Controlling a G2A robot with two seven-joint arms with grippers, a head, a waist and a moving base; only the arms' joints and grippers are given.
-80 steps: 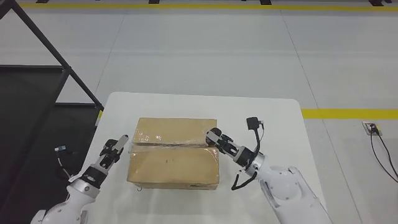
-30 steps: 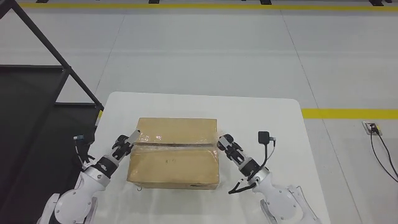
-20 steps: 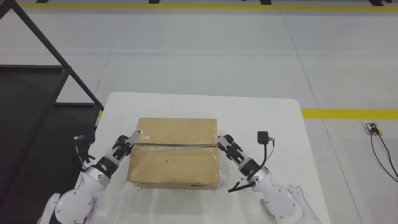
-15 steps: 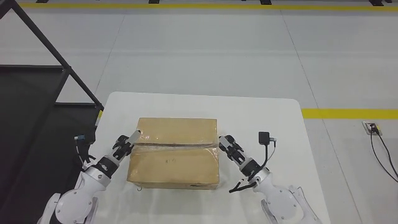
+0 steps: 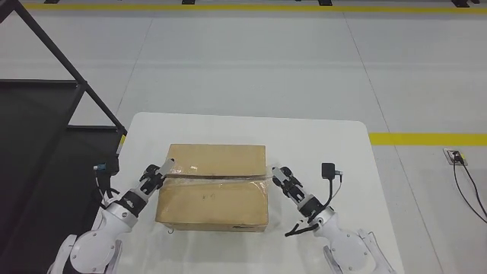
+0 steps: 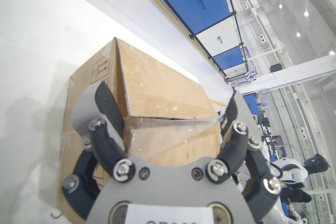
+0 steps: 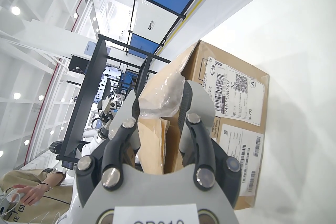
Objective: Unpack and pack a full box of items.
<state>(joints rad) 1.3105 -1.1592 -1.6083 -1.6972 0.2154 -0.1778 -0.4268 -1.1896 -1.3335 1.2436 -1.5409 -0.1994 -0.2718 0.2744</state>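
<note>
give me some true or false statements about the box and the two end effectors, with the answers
1. The box sits on a white table. True.
2. The box is wide open on top. False: it is closed, with clear tape over the seam.
3. The left end effector is open at one end of the box. True.
4. Printed labels are stuck on the end of the box by the right end effector. True.
5. Both end effectors are at the same end of the box. False: there is one at each end.
</note>
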